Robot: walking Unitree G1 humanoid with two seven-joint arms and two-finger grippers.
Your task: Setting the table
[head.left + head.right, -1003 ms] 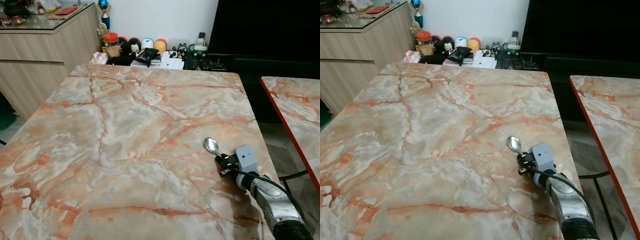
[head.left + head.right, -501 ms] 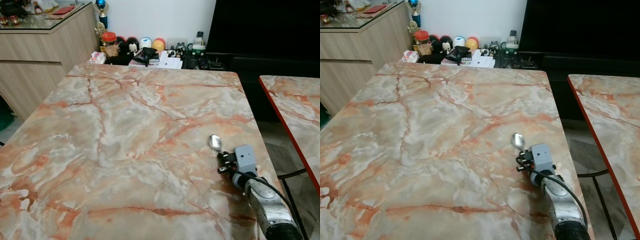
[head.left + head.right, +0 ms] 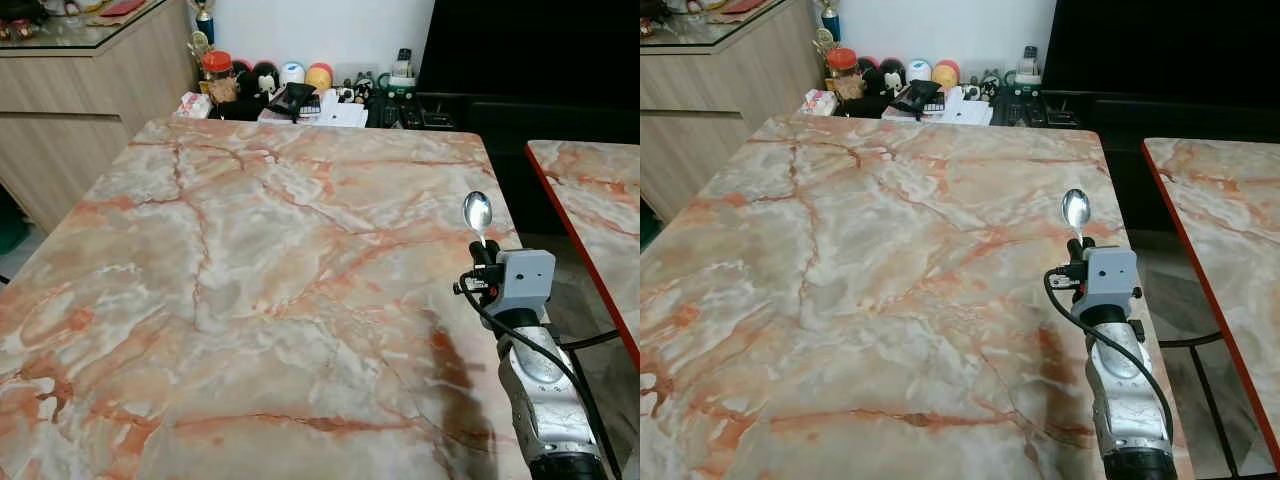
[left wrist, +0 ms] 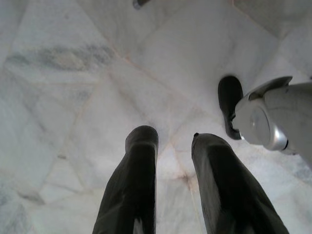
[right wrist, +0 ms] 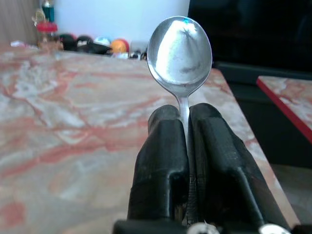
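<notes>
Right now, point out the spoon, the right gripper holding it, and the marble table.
spoon [image 5: 179, 51]: right wrist view, on its bowl.
right gripper [image 5: 187, 119]: right wrist view, between its fingertips at the handle.
marble table [image 3: 250, 270]: left eye view, bare top.

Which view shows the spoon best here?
Right wrist view: the spoon is close, its bowl sharp, its handle clamped between the right gripper fingers. Both eye views show it small, above the marble table. The left wrist view looks at floor.

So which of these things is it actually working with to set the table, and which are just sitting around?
Part of the job:
- spoon, pinched in the right gripper
- marble table it hovers over

Just lying about:
- jars and figurines beyond the far edge
- wooden cabinet
- second table
- left gripper, idle above the floor
</notes>
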